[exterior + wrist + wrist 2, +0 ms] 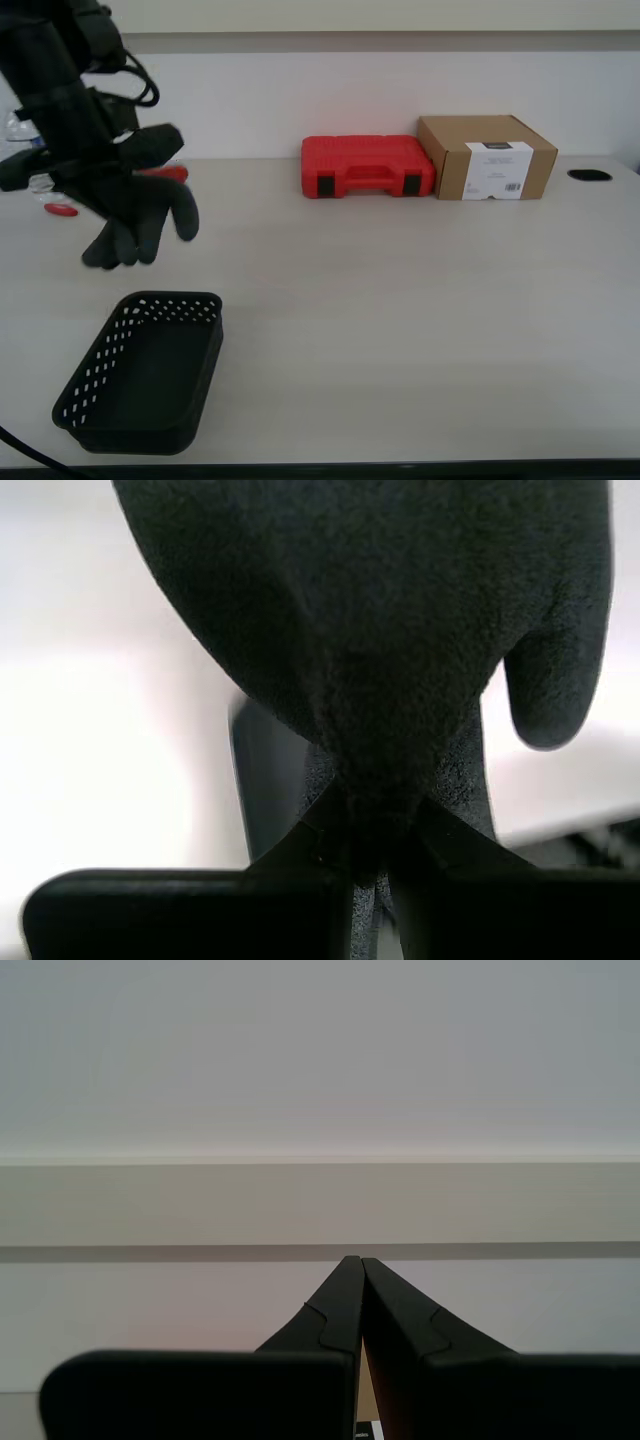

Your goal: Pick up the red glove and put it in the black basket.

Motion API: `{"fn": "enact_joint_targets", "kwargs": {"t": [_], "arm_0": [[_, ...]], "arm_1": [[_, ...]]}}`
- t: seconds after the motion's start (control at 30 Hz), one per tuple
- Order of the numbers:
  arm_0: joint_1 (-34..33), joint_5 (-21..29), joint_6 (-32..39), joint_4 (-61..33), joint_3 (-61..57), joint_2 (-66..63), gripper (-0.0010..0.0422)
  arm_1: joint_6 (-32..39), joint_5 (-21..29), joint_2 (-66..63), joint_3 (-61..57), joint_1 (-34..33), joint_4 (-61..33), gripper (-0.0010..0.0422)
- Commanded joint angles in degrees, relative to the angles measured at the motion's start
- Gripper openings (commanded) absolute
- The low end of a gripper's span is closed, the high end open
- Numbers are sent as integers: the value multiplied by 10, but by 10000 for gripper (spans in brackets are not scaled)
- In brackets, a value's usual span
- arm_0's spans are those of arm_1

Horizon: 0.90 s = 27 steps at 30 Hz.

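The black basket (145,372) sits nearest, at the front of the table (400,320) toward the exterior view's left, its perforated walls open upward and nothing in it. Above and just behind it hangs the red glove (140,215), lifted clear of the table, its dark fingers drooping downward; a strip of its red cuff shows at the arm. It is held by my first tool (105,175), a dark arm coming down from the upper corner on the exterior view's left.

The exterior view does not show the grip itself; the first wrist view does. There the glove (380,630) fills most of the picture, its grainy dark fabric pinched between the two fingers of the first tool (370,865), which are pressed together on a fold of it, with one glove finger hanging free to the side.

Only the second wrist view shows my second tool (360,1275): its fingers meet at the tips, pressed together on nothing, pointing at a pale wall.

Farther back on the table, well apart from the basket, a red tool case (367,166) stands just beside a cardboard box (487,156). A small red-handled item (60,210) lies near the far edge on the exterior view's left.
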Motion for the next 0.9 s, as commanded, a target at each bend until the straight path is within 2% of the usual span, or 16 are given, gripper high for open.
{"fn": "enact_joint_targets", "kwargs": {"t": [0.03, 0.27, 0.4, 0.6, 0.77, 0.9], "arm_0": [[0, 0, 2, 2, 1, 0, 0], [0, 0, 2, 2, 1, 0, 0], [0, 0, 2, 2, 1, 0, 0], [0, 0, 2, 2, 1, 0, 0], [0, 0, 2, 0, 1, 0, 0], [0, 0, 2, 0, 1, 0, 0]], "arm_1": [[-14, 3, -42, -77, -1, 9, -1], [-40, 43, -67, -151, -6, 29, -1], [-51, 34, -52, -153, -7, 45, -1], [-70, 38, 49, -129, -8, 86, -1], [-69, 50, 134, -76, -10, 84, -1], [-66, 67, 203, -28, -11, 40, -1]]}}
